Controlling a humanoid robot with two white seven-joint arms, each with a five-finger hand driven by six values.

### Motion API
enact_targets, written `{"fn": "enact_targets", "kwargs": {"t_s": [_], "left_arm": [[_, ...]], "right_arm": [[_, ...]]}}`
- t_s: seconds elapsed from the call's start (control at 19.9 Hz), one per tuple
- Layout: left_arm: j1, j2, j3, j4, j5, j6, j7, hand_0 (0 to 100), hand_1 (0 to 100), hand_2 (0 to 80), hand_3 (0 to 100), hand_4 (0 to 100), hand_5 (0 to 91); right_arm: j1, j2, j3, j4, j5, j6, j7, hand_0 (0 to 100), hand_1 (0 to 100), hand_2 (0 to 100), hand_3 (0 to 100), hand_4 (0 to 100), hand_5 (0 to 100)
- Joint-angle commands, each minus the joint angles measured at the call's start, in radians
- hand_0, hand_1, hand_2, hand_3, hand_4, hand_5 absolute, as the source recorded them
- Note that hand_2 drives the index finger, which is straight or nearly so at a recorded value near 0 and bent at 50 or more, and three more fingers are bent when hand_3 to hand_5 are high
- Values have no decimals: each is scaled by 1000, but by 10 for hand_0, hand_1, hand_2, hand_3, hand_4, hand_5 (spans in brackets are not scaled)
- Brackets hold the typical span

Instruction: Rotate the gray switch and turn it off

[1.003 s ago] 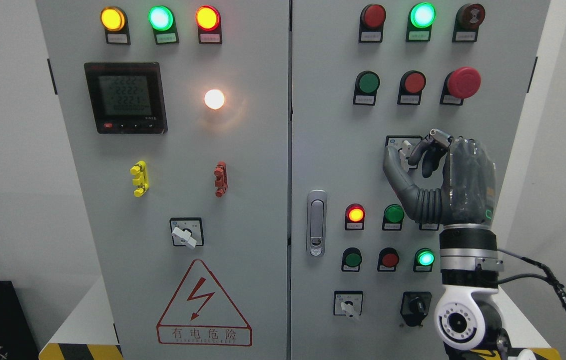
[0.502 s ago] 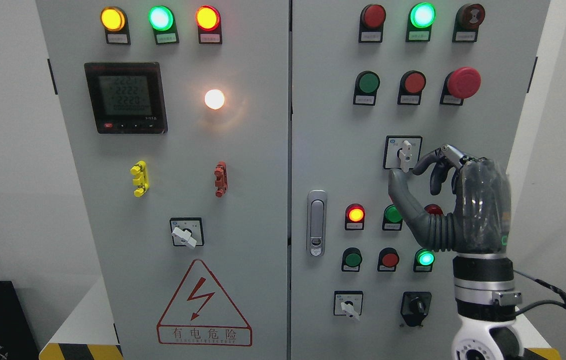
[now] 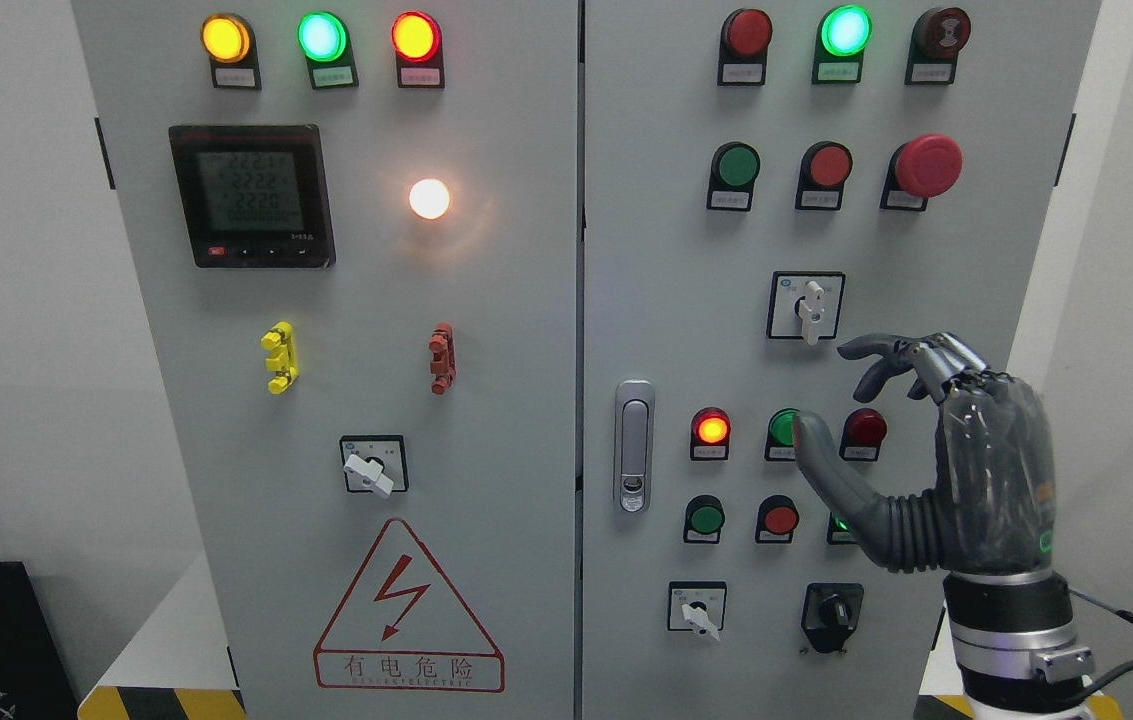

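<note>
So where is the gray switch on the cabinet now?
In the head view, the gray switch sits on the right door, below the red mushroom button and above the small red lamp. The right robot hand hangs just below it, not touching.

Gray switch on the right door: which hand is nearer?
Right. The right hand hangs open just below and right of the gray switch, not touching it. The left hand is out of view.

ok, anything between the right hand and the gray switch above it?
No. In the head view only bare gray panel separates the right hand from the gray switch. The fingers are open, below and right of it.
</note>
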Motion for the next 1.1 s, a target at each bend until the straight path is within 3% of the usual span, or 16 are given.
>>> {"fn": "enact_targets", "kwargs": {"t_s": [0.0,0.25,1.05], "left_arm": [[-9,0,8,-26,20,1,0,120,389,0,0,0,0],[-9,0,8,-26,20,1,0,120,389,0,0,0,0],[-9,0,8,-26,20,1,0,120,389,0,0,0,0]], "right_arm": [[54,-104,-5,-49,1,-28,10,281,288,105,96,0,0],[69,-102,-1,-52,1,-28,43,244,304,84,84,0,0],[98,-101,-4,-52,2,-16,48,202,305,73,89,0,0]]}}
